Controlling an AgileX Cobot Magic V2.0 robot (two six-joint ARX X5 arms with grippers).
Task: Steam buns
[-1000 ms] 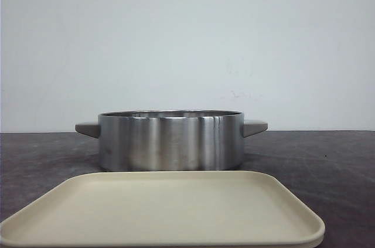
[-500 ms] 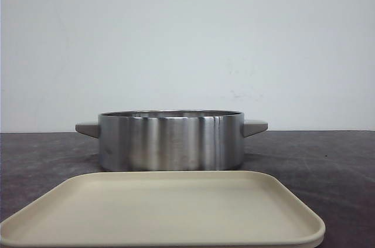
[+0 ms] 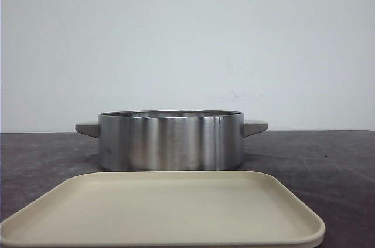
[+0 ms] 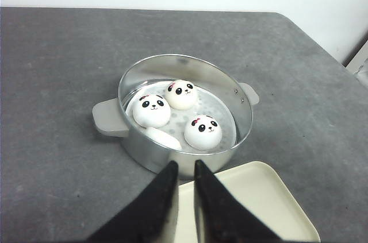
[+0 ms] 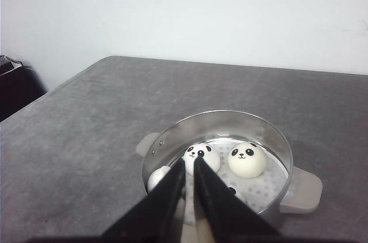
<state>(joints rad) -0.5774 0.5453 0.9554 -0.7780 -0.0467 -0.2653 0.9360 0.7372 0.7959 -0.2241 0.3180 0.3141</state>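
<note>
Four buns [image 4: 202, 132] sit inside the steamer [image 4: 185, 158], at twelve o'clock from the bare tray [image 3: 170, 210]. Both arms' fingers [image 4: 167, 181] are nearly together, gripping nothing. Loading looks finished; next likely needs a lid.

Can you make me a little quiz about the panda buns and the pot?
1. True or false: the buns lie on the tray.
2. How many panda faces show in the left wrist view? A) one B) three C) six
3. Fill in: the pot stands on the table just ____ the tray, seen from the front.

Key:
1. False: they sit inside the pot, and the tray is bare.
2. B. A fourth bun shows no face there.
3. behind
</note>
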